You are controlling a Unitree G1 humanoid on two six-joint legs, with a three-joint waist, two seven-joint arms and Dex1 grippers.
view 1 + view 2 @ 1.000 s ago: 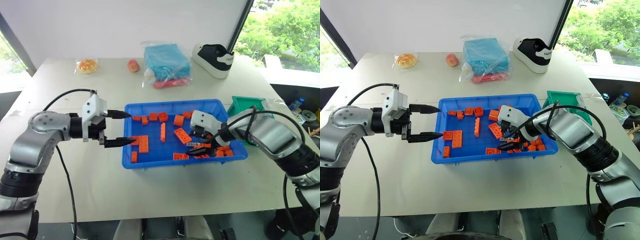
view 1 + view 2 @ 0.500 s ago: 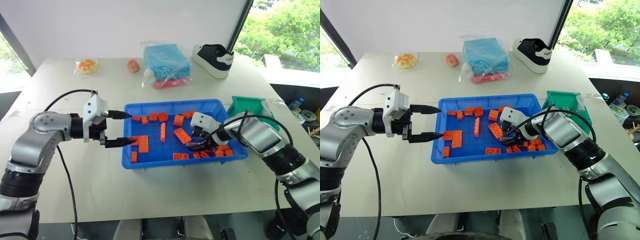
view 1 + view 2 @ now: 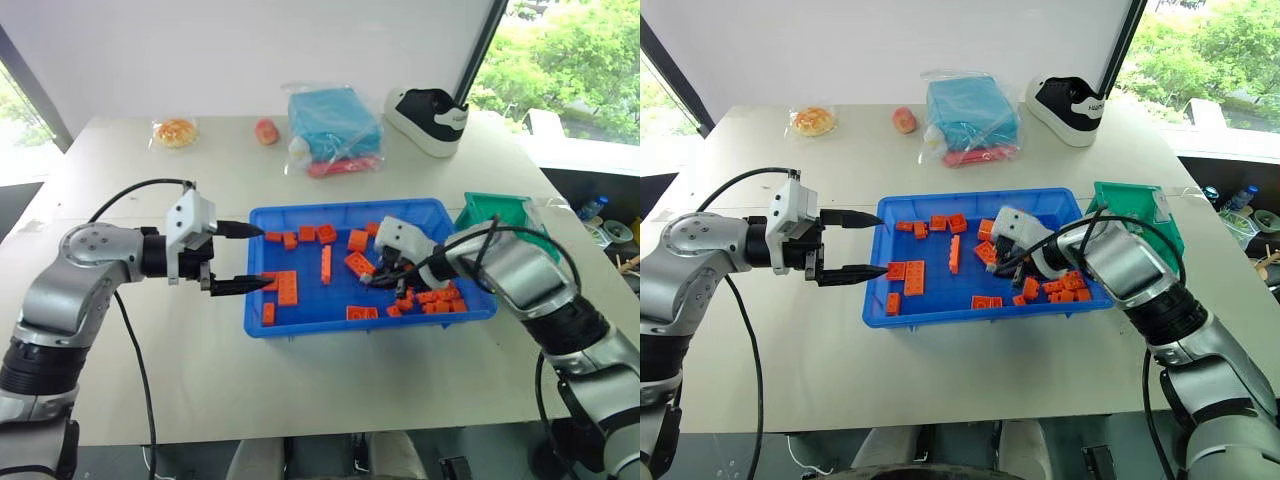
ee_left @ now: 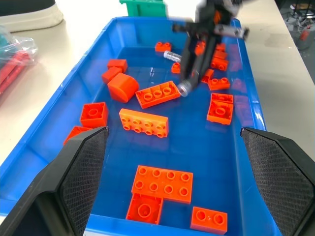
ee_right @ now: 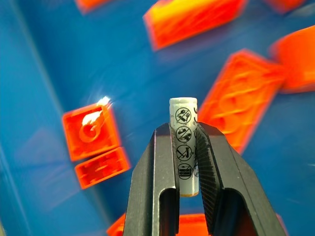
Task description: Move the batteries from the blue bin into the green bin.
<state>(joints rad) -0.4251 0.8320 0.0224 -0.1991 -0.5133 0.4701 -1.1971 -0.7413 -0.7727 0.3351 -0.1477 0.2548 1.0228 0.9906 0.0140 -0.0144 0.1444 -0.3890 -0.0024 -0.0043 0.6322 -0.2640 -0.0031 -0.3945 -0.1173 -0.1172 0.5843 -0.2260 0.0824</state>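
Observation:
A silvery battery (image 5: 183,140) with printed symbols stands clamped between the black fingers of my right gripper (image 5: 183,129), which is shut on it. In the left wrist view this battery (image 4: 184,89) is low in the blue bin (image 3: 300,327), near the bin's middle. Another battery (image 4: 172,55) lies on the bin floor further back. The green bin (image 3: 492,208) stands just beyond the blue bin's far right corner. My left gripper (image 3: 245,257) is open at the blue bin's left rim, holding nothing.
Several orange bricks (image 3: 286,288) lie scattered in the blue bin, many heaped at its right end. At the back of the table are a light-blue bagged bundle (image 3: 333,125), a black and white sneaker (image 3: 428,115), a small round fruit (image 3: 266,131) and a bagged snack (image 3: 175,131).
My right gripper has shut on a battery among the bricks at the bin's right end. The left arm has kept still.

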